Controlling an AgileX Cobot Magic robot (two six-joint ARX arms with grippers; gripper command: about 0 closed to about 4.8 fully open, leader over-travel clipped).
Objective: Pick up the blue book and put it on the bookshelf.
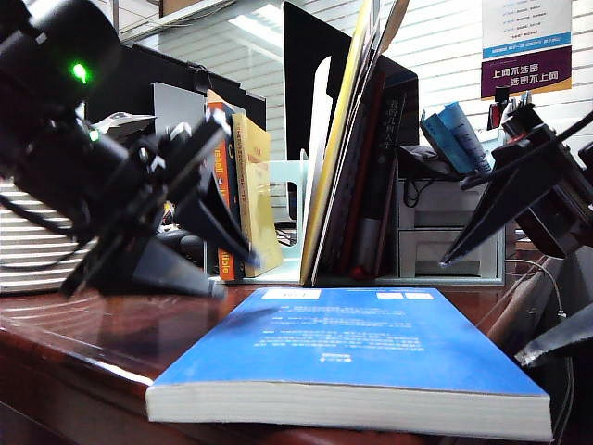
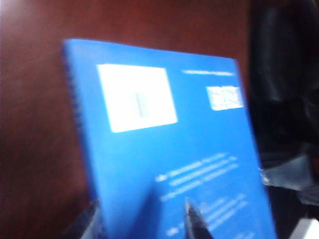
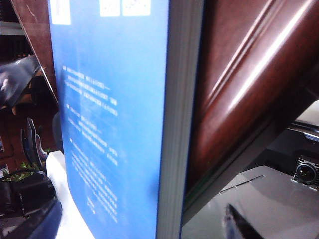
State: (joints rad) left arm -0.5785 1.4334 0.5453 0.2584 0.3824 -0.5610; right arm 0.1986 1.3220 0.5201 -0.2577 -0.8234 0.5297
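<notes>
- The thick paperback blue book [image 1: 352, 357] with bright blue back cover and small white print lies flat, back side up, on the dark reddish-brown wooden table [image 1: 83, 338]. Its page edge is at the table's front edge and it is in front of the bookshelf.
- The pale mint-green bookshelf [image 1: 295, 190] with thin upright dividers stands behind the blue book. It holds an orange-spined book [image 1: 222, 185], a tan book [image 1: 255, 190] and some tall leaning volumes.
- The left gripper [image 1: 218, 209] hovers above the table, beside the far left corner of the blue book. Its black jaws are parted about halfway and hold nothing; in the left wrist view one fingertip [image 2: 195, 219] shows over the cover.
- The right gripper [image 1: 505, 209] hangs to the right of the blue book, by the near part of its right edge. The jaws stand wide apart and empty.
- I judge the blue book as rather heavy and stiff enough, but the glossy cover looks slippery and a soft paperback can sag.
- A good place to take hold seems to be the page edge that reaches the table's front edge, pinching the full thickness, or both side edges with two grippers.
</notes>
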